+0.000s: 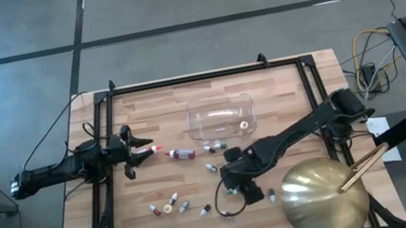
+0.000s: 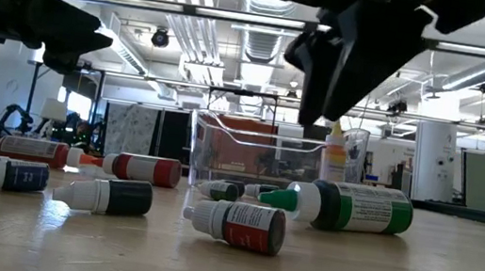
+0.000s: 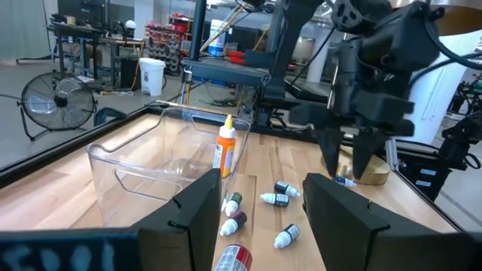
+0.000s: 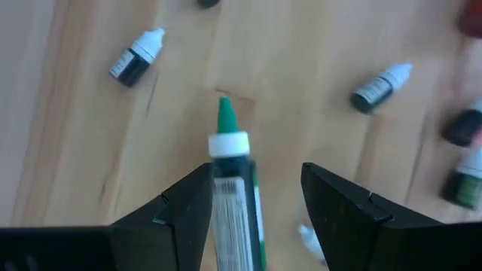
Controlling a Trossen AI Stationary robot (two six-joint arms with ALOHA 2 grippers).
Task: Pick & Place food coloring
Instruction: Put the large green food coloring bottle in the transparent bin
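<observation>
Several small food coloring bottles lie scattered on the wooden table (image 1: 188, 217). My right gripper (image 1: 238, 182) (image 4: 256, 172) is open and hovers above a longer green-capped bottle (image 4: 230, 177) (image 2: 354, 208) that lies on its side between the finger lines. My left gripper (image 1: 141, 150) (image 3: 260, 188) is open at the table's left, raised, with a red-labelled bottle (image 3: 233, 260) below and just ahead of it. An orange-capped bottle (image 3: 225, 147) stands upright in the clear tub (image 1: 222, 115). Dark bottles with white caps (image 4: 135, 60) (image 4: 380, 89) lie near the green one.
A big gold dome (image 1: 323, 193) with a wooden stick sits at the table's near right corner. A cluster of bottles (image 1: 171, 206) lies near the near edge and others (image 1: 214, 145) lie beside the tub. A black frame (image 1: 205, 76) rims the table.
</observation>
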